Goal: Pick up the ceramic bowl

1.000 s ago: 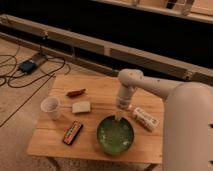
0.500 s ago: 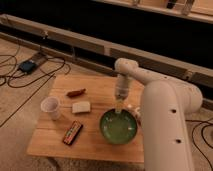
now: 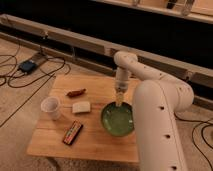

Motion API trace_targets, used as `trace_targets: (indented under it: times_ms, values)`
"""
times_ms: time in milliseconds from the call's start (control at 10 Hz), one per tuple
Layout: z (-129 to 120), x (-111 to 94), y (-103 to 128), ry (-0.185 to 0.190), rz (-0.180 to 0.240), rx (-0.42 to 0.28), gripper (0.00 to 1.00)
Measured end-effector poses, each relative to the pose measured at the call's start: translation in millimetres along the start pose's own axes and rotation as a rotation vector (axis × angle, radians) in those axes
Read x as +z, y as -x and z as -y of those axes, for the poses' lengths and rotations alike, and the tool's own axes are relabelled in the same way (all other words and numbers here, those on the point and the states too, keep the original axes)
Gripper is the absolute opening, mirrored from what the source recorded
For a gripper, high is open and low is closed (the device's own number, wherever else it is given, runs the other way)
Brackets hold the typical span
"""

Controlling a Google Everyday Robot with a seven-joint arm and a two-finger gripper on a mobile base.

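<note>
The arm has swung further across, its bulky white body now hiding the wooden bench's (image 3: pixel 95 145) right edge. The end effector (image 3: pixel 119 101) sits at the far rim of the glossy green ceramic bowl (image 3: pixel 117 120), right of centre; its jaws are shut. Left stands a white cup (image 3: pixel 50 107).

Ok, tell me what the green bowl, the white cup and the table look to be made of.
Ceramic bowl: glazed ceramic by its look, glossy green with a paler inside. White cup: thin and faintly translucent, probably plastic, possibly paper. Table: pale wood, matte, faint plank lines. The gripper is at the bowl's far rim.
</note>
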Motion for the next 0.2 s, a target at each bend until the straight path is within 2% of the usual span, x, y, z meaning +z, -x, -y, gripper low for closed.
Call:
trace_targets:
  times_ms: [200]
  values:
    - [0.0,-0.1,1.4,0.0,-0.001,-0.002,0.0]
